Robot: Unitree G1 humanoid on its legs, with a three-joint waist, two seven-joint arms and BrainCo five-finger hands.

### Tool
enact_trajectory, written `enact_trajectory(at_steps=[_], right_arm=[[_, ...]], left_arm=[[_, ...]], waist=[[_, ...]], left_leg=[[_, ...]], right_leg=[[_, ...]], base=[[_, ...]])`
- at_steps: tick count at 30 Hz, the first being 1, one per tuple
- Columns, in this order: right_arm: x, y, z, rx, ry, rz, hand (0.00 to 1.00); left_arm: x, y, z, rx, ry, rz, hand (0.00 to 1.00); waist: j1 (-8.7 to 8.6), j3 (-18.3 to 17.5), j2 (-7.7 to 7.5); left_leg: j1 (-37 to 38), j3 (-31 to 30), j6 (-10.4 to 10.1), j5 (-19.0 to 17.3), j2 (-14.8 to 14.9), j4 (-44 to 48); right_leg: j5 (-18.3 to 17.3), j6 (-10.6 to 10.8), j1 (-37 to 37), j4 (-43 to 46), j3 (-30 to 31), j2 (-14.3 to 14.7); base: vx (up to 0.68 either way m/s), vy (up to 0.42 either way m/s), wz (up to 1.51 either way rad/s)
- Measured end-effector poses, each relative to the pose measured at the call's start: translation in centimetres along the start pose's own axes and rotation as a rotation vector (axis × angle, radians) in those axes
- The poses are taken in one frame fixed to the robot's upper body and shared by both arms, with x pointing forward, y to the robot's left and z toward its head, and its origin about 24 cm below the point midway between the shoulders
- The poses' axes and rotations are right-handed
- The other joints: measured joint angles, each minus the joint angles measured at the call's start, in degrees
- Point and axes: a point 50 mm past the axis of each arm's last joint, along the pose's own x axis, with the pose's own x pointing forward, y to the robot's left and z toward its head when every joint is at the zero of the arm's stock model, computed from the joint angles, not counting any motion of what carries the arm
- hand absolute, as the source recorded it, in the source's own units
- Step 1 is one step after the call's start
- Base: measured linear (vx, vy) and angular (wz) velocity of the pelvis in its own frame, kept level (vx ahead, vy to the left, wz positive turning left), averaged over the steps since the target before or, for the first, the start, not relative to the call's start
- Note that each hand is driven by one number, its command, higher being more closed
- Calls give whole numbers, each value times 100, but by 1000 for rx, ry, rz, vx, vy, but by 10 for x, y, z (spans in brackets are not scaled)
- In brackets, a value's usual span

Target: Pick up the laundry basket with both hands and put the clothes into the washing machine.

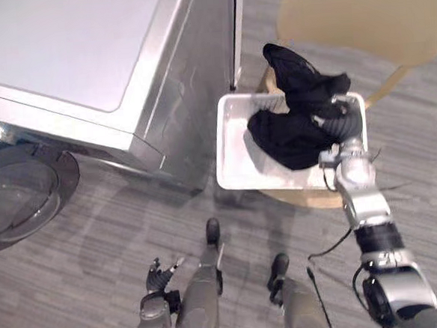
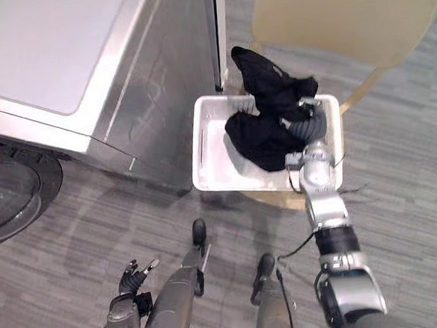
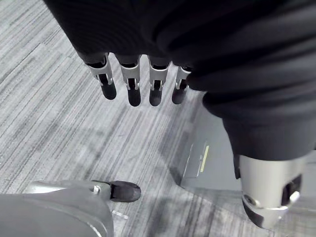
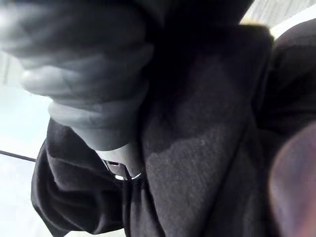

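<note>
We had the right robot hand (image 2: 310, 127) buried in black clothes (image 2: 262, 142) in the laundry basket (image 2: 211, 158), couldn't tell its grip, left robot hand (image 2: 135, 276) open and well apart.

Your left robot hand (image 1: 160, 277) hangs over bare floor (image 1: 75, 264), with open room between it and the laundry basket (image 1: 234, 170). The washing machine (image 1: 84, 61) stands just beside the basket's left wall, so that side is tight. Its open door (image 1: 18, 193) juts over the floor at far left. Black clothes (image 1: 291, 136) heap against the basket's right rim, around your right robot hand (image 1: 343, 129).
</note>
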Motion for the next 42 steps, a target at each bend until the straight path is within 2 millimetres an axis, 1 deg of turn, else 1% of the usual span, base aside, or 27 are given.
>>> enact_trajectory(at_steps=[7, 10, 13, 15, 16, 17, 18, 19, 20, 21, 22, 23, 24, 25, 26, 27, 28, 29, 30, 31, 32, 33, 34, 35, 36, 38, 42], right_arm=[[-56, 39, -9, 245, 38, 227, 100], [-63, 43, -10, 272, 34, 283, 100], [-72, 36, -22, 256, 77, 274, 100], [-75, 35, -24, 248, 88, 273, 100], [-74, 37, -22, 235, 77, 278, 100], [-71, 43, -16, 227, 49, 299, 100], [-72, 45, -12, 226, 37, 302, 100], [-72, 46, -9, 224, 25, 309, 100], [-76, 52, -1, 232, -2, 338, 100], [-78, 54, 3, 237, -19, 350, 100], [-79, 53, 11, 245, -54, 357, 100], [-78, 52, 14, 243, -69, 356, 100], [-75, 50, 17, 238, -86, 351, 100], [-74, 50, 17, 233, -90, 355, 100], [-75, 50, 17, 234, -87, 359, 100], [-77, 52, 16, 234, -82, 368, 100], [-78, 51, 15, 233, -78, 368, 100], [-78, 49, 13, 219, -73, 375, 100], [-78, 50, 12, 217, -70, 381, 100], [-77, 51, 8, 209, -54, 407, 100], [-78, 58, 3, 208, -30, 450, 100], [-79, 60, 0, 209, -19, 458, 100], [-80, 61, -3, 211, -5, 470, 100], [-80, 62, -4, 220, 3, 482, 100], [-81, 63, -4, 227, 6, 488, 100], [-85, 74, -10, 257, 41, 516, 100], [-98, 104, -10, 298, 69, 645, 100]], left_arm=[[-14, 15, -37, 9, 116, 21, 0], [-17, 19, -44, 10, 137, 33, 0], [-17, 20, -44, 23, 133, 32, 0], [-17, 21, -42, 21, 125, 36, 0], [-16, 20, -36, 14, 101, 38, 0], [-16, 17, -24, -9, 48, 34, 0], [-17, 13, -17, -23, 18, 27, 0], [-17, 9, -9, -49, -16, 20, 0], [-24, 3, 11, -102, -117, 2, 0], [-29, -2, 18, -112, -156, -15, 0], [-37, -9, 33, -128, -233, -55, 0], [-40, -15, 40, -132, -265, -79, 0], [-44, -27, 58, -140, -337, -134, 0], [-49, -33, 71, -145, -398, -170, 0], [-52, -34, 76, -147, -425, -180, 0], [-59, -34, 86, -149, -491, -206, 0], [-62, -34, 91, -146, -519, -215, 0], [-67, -38, 105, -137, -592, -258, 0], [-68, -39, 107, -129, -608, -267, 0], [-69, -41, 116, -87, -655, -301, 0], [-71, -46, 123, -47, -687, -337, 0], [-72, -48, 124, -32, -698, -350, 0], [-74, -53, 126, -11, -714, -372, 0], [-77, -61, 130, 12, -740, -401, 0], [-79, -65, 133, 33, -758, -415, 0], [-82, -73, 144, 114, -815, -464, 0], [-79, -78, 149, 213, -850, -481, 0]], waist=[[-3, -708, -2], [-4, -796, -23], [-182, -809, -29], [-174, -843, -76], [-142, -861, -103], [-31, -867, -98], [41, -862, -87], [85, -854, -5], [153, -885, 89], [135, -927, 156], [78, -994, 341], [68, -1000, 421], [42, -958, 393], [27, -928, 319], [22, -940, 297], [-5, -954, 297], [-21, -1010, 378], [-61, -1092, 583], [-54, -1102, 567], [-115, -1173, 455], [-155, -1165, 409], [-172, -1175, 427], [-175, -1219, 497], [-174, -1287, 600], [-179, -1291, 603], [-195, -1345, 473], [-216, -1391, 403]], left_leg=[[705, 7, -95, -182, 19, -9], [865, -50, -115, -196, 3, -7], [831, -720, -183, -191, -131, 59], [705, -982, -188, -192, -219, 167], [624, -1094, -216, -172, -299, 163], [416, -1118, -324, -79, -331, 241], [315, -1137, -363, -46, -335, 314], [193, -1229, -401, -17, -298, 442], [-40, -1434, -409, 46, -258, 642], [-113, -1565, -420, 73, -251, 644], [-202, -1533, -409, 59, -87, 424], [-177, -1430, -330, -61, -10, 247], [-305, -863, 24, -656, 42, 319], [-449, -359, 65, -635, -20, 942], [-466, -193, 68, -638, -52, 1312], [-375, 14, 143, -720, -52, 2341], [-302, 25, 215, -1010, -35, 2636], [-291, -10, 132, -861, -5, 2341], [-241, -46, -6, -722, -36, 2112], [43, -250, -237, -237, -139, 1145], [248, -112, -76, -631, -86, 1546], [440, -106, -126, -813, -56, 1529], [789, -128, -190, -864, 24, 1122], [1069, -188, -227, -835, 142, 522], [1131, -208, -216, -805, 148, 365], [1193, -214, -150, -689, 47, 154], [1247, -135, -90, -631, -58, 95]], right_leg=[[17, 23, 789, -349, -28, 61], [-41, 27, 955, -188, -16, 72], [-380, 109, 860, 740, 653, 50], [-598, 197, 824, 1029, 1040, 42], [-791, 199, 835, 1053, 1313, 53], [-1101, 196, 812, 1056, 1673, 112], [-1247, 203, 793, 1074, 1755, 138], [-1297, 179, 725, 1179, 1719, 214], [-1396, 44, 542, 1500, 1516, 358], [-1442, -44, 475, 1633, 1372, 429], [-1467, -185, 390, 1741, 1137, 584], [-1415, -267, 404, 1687, 1000, 635], [-1208, -424, 410, 1472, 695, 486], [-1052, -474, 416, 1330, 475, 327], [-974, -491, 440, 1268, 388, 264], [-868, -515, 433, 1186, 225, 213], [-861, -523, 413, 1206, 146, 220], [-791, -627, 346, 1221, -108, 351], [-757, -619, 334, 1137, -122, 344], [-507, -591, 384, 712, -380, 223], [-228, -580, 506, 403, -590, 194], [-166, -547, 571, 293, -659, 206], [-83, -504, 619, 205, -714, 258], [-6, -452, 612, 154, -752, 346], [27, -425, 609, 155, -770, 351], [169, -293, 622, 67, -710, 291], [377, -193, 627, -74, -477, 281]], base=[[4, -12, -3], [-7, -4, 11], [-41, -29, 94], [-62, -94, 102], [-151, -171, 86], [-138, -144, 76], [-178, -161, 60], [-172, -139, 59], [-217, -180, 67], [-228, -214, 104], [-195, -187, 97], [-248, -226, 127], [-255, -146, 115], [-252, -171, 109], [-226, -136, 90], [-165, -124, 64], [-229, -102, 97], [-158, -58, 75], [-231, -36, 95], [-162, -13, 87], [-181, -19, 90], [-99, -11, 70], [-84, 50, 30], [-97, 77, 21], [-136, 107, 14], [-143, 132, 7], [-115, 107, -14]])
